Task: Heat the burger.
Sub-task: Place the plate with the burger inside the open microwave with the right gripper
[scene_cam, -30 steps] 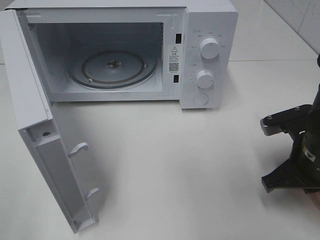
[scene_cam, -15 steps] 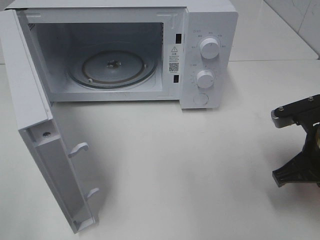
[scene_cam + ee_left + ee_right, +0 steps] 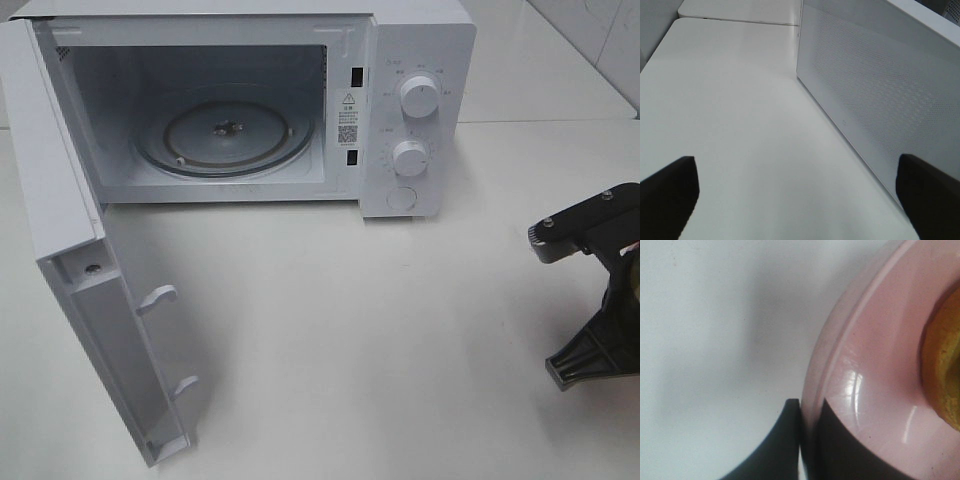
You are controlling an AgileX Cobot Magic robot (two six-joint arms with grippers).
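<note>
In the right wrist view only a golden-brown edge of the burger [image 3: 946,360] shows. It sits on a round pink plate [image 3: 875,390]. My right gripper [image 3: 810,412] stands at the plate's rim, one dark finger outside it and one inside, closed on the rim. In the exterior high view the right gripper [image 3: 605,300] is at the far right edge of the table; the plate and burger are out of that view. My left gripper [image 3: 800,200] is open and empty, its fingertips far apart, beside the microwave.
A white microwave [image 3: 420,60] stands at the back, its door [image 3: 60,200] swung wide open to the left, with the glass turntable [image 3: 225,135] bare inside. The microwave's white perforated panel [image 3: 880,100] shows in the left wrist view.
My right gripper moved right, then came back a little to the left and lower. The microwave and its door have not moved.
</note>
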